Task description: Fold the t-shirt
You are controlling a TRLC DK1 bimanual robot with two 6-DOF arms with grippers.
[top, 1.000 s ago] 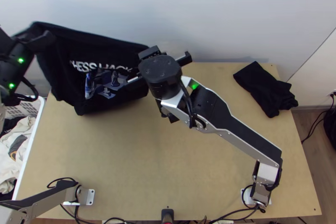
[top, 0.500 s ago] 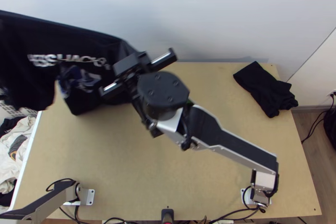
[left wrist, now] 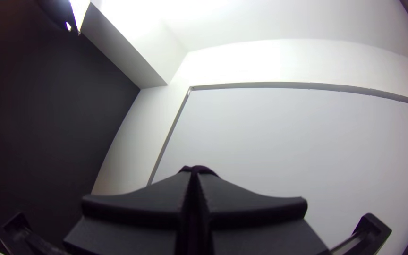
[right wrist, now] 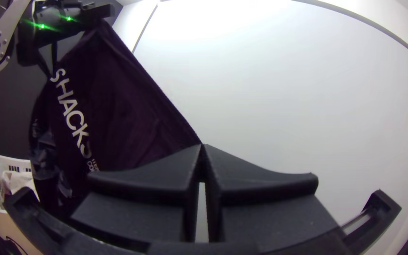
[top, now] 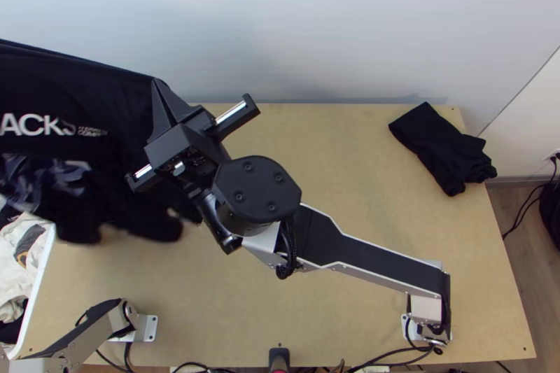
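The black t-shirt [top: 77, 93] with white lettering hangs in the air at the top view's left, its lower part bunched over the table's left side. My right gripper [top: 162, 103] is shut on its edge near the shirt's right end. In the right wrist view the t-shirt [right wrist: 119, 108] stretches from the right gripper [right wrist: 202, 150], whose fingers meet on the cloth, up to the other arm's gripper, which holds the far end of the same taut edge. My left gripper [left wrist: 195, 172] is shut, with a bit of dark cloth at its fingertips.
A folded black cloth [top: 444, 149] lies at the table's [top: 350, 198] back right. A white basket [top: 40, 271] of clothes stands beyond the table's left edge. A light wall [top: 315, 23] rises behind the table. A small black object [top: 278, 357] stands at the near edge.
The t-shirt has swung to the left with both arms. My right gripper has moved left across the table, and the left gripper has passed out of the top view's left side.
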